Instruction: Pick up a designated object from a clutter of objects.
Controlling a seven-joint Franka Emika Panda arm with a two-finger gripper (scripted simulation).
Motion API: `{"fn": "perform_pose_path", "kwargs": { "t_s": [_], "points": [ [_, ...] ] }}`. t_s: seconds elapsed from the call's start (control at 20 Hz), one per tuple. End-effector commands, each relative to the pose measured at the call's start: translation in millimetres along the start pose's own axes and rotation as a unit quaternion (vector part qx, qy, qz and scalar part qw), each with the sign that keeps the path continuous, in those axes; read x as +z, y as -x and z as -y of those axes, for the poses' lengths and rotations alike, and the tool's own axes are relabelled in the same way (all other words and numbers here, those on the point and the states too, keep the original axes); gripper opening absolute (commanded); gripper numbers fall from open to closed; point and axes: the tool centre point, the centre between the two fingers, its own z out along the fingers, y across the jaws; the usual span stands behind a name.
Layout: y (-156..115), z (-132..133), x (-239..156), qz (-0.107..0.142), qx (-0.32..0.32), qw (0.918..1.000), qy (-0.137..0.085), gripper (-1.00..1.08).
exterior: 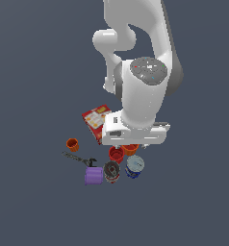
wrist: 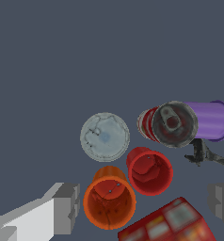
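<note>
The gripper (wrist: 144, 207) hangs above the clutter with its fingers (wrist: 67, 207) spread wide, holding nothing. Below lie a red printed box (exterior: 95, 120), a purple cylinder (exterior: 93, 176), an orange cup (wrist: 109, 197) and a red cup (wrist: 150, 170). The blue can (exterior: 134, 167) stands upright at the clutter's edge towards the exterior view's right, beside the dark can (exterior: 111, 171), its pale silvery top (wrist: 105, 137) scuffed.

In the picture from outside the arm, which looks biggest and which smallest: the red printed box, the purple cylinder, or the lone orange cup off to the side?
1. Red printed box, though the arm hides part of it.
2. Purple cylinder.
3. Lone orange cup.
</note>
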Motion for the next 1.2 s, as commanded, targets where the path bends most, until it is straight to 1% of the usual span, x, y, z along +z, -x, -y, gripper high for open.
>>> {"fn": "perform_pose_path", "kwargs": {
  "t_s": [0.0, 0.25, 0.45, 0.95, 1.15],
  "points": [
    [-7.9, 7.9, 20.7, 0.002, 0.003, 1.0, -0.002, 1.0],
    [-17.2, 19.8, 52.7, 0.006, 0.008, 0.9999, -0.005, 1.0],
    [-21.1, 26.0, 69.6, 0.008, 0.01, 0.9999, -0.007, 1.0],
    [-22.2, 29.2, 81.9, 0.01, 0.011, 0.9999, -0.008, 1.0],
    [-21.6, 29.7, 97.8, 0.01, 0.011, 0.9999, -0.008, 1.0]
  ]
}}
